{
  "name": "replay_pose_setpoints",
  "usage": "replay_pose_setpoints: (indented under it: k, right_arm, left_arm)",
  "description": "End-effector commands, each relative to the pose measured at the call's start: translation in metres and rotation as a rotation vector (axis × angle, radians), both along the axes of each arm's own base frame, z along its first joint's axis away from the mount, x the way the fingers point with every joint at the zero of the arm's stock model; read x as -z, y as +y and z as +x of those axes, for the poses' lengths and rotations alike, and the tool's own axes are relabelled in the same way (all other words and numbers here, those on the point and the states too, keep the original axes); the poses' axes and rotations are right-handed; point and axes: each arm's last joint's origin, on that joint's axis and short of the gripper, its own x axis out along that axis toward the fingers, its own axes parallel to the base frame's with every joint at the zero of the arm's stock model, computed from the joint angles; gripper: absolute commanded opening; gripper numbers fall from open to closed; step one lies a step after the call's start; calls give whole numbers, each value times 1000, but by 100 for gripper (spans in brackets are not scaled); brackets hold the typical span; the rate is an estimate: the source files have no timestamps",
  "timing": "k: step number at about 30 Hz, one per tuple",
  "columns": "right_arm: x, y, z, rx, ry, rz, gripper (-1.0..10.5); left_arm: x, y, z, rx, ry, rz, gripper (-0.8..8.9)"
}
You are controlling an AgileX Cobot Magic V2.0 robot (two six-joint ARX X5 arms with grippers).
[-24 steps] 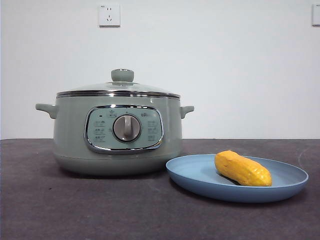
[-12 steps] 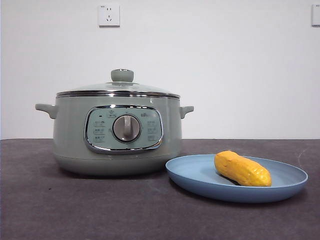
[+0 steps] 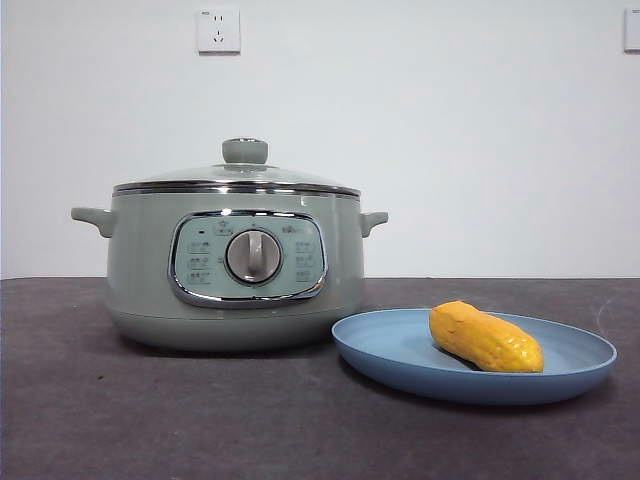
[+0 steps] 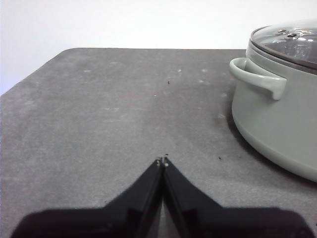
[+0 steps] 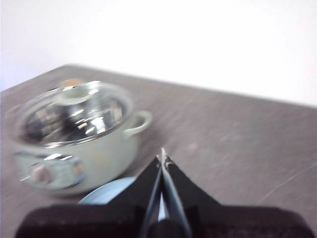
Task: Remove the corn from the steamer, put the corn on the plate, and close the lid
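A: Left wrist view, entry one. The left hand [image 4: 163, 161] is recorded with its two black jaws pressed tip to tip; nothing is held. It is raised over bare grey worktop [image 4: 109, 114], with the steamer [image 4: 282, 124] off to one side and apart from it.

B: Noted. And the right?

A: The right hand [image 5: 162, 159] is likewise seen fully closed and empty, jaws meeting at the tips. The picture is blurred. Beyond the tips the steamer is seen from above, and an edge of the plate [image 5: 106, 193] is seen close beside the jaws.

B: Lid position?

A: The lid [image 3: 236, 177] is seated on the steamer, chrome rim level all round, pale green knob [image 3: 245, 151] upright at the centre. The silver dial [image 3: 253, 256] is set in the control panel facing the front camera.

B: Corn?

A: The corn [image 3: 486, 338] is lying on its side on the light-blue plate, toward the plate's right half in the front view. The plate is set on the worktop just right of the steamer, its rim near the pot's base. Neither arm is visible in the front view. A white wall socket [image 3: 219, 31] is noted above the pot.
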Motion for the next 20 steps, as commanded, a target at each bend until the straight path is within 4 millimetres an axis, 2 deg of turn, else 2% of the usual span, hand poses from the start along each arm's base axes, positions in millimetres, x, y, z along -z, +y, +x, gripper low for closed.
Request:
replay_pose_setpoints:
  k: [1,7,11,16,20]
  right_arm:
    - [33,-2,3,37,-75,45,-1]
    - [91,-8,6,219,-92,107,-1]
    - [119,-9,7,285,-55,137,-1]
    - [142,-9,9,282,-12,155,-1]
    - [150,-9,8,285,63,127,-1]
  left_arm:
    - [4,0,1,-7,5,-6,-3]
    - [4,0,1,-7,5,-6,-3]
    - [4,0,1,-7,5,-6,-3]
    - [4,0,1,-7,5,-6,-3]
    - [4,0,1,-7,5,-6,-3]
